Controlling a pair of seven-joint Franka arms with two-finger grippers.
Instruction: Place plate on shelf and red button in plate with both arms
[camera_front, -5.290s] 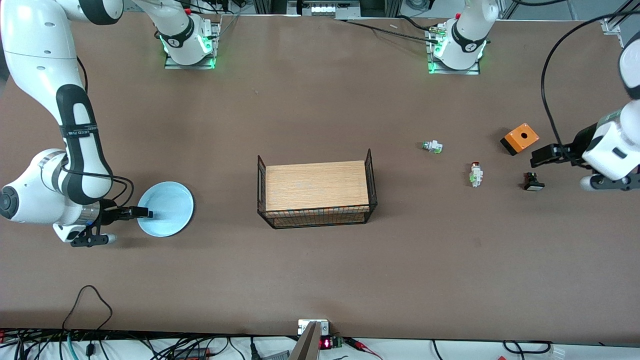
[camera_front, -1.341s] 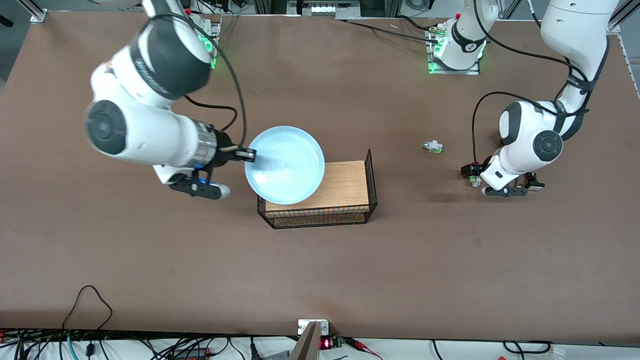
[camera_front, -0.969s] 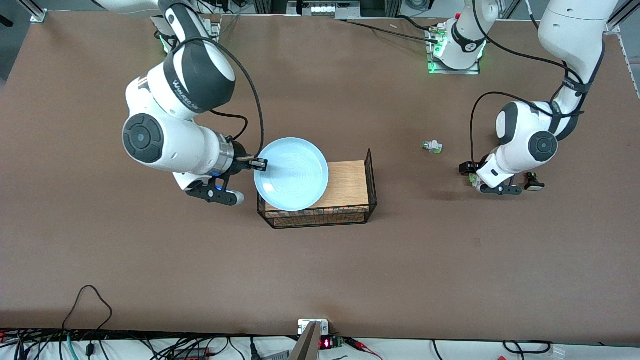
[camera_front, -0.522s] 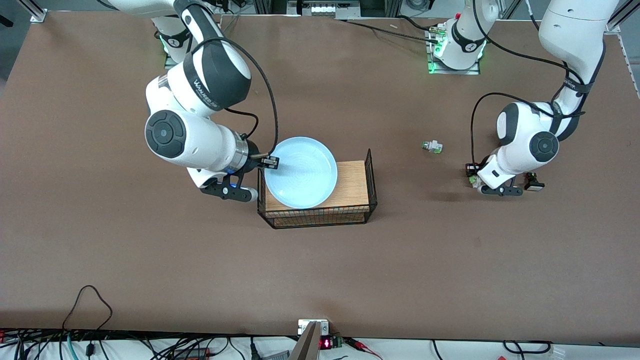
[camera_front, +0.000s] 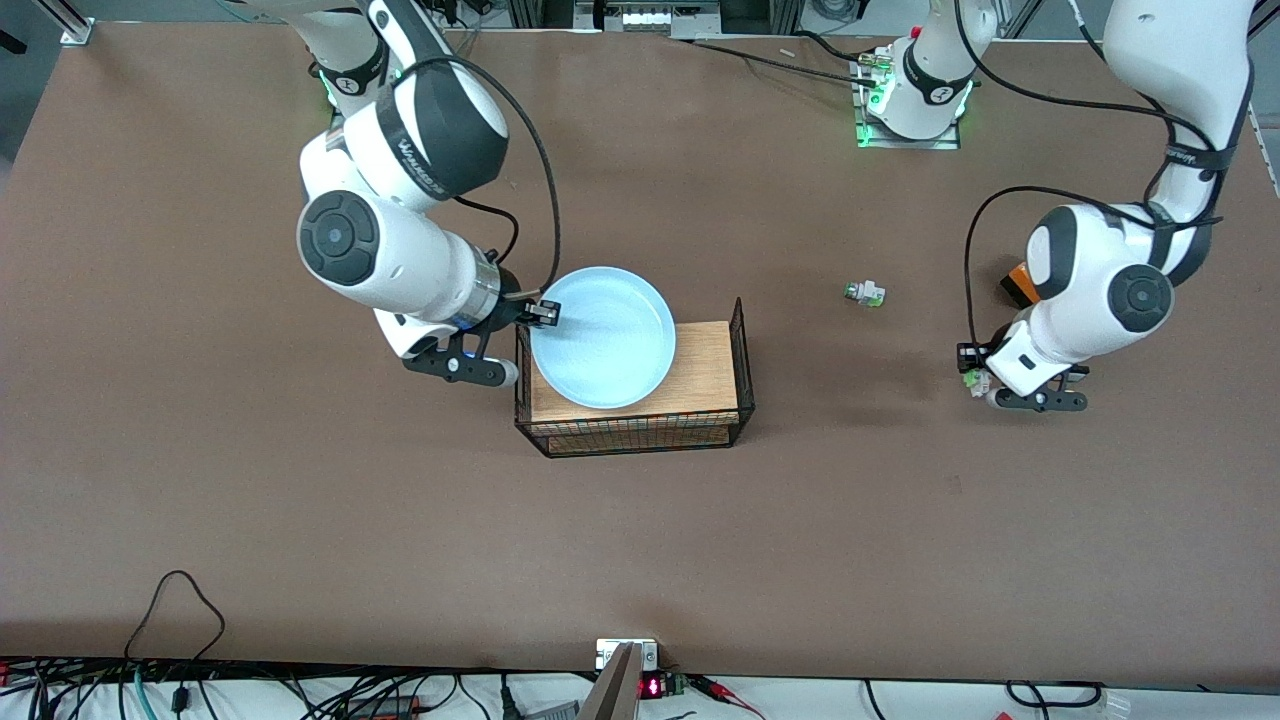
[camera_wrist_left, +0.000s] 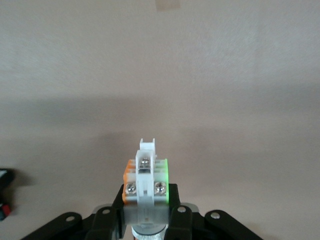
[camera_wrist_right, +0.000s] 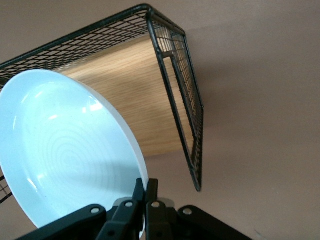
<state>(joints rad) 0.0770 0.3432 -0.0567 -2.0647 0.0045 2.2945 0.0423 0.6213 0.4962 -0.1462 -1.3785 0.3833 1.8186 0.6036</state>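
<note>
My right gripper (camera_front: 545, 312) is shut on the rim of the pale blue plate (camera_front: 602, 337). It holds the plate tilted over the right arm's end of the wire basket (camera_front: 742, 350). The right wrist view shows the gripper (camera_wrist_right: 147, 187) pinching the plate (camera_wrist_right: 65, 150) above the basket (camera_wrist_right: 177, 100) and its wooden floor. My left gripper (camera_front: 970, 365) is shut on the red button (camera_front: 973, 378) and holds it above the table at the left arm's end. In the left wrist view the gripper (camera_wrist_left: 146, 200) clamps the button's white body (camera_wrist_left: 146, 177), which has orange and green sides. Its red cap is hidden.
A similar white part with a green cap (camera_front: 865, 293) lies on the table between the basket and the left gripper. An orange box (camera_front: 1015, 283) shows partly under the left arm. Cables run along the table edge nearest the front camera.
The right arm carried the plate from the table's right-arm end to over the basket, and it hardly moved in the last half second. The left gripper closed on the red button and lifted it.
</note>
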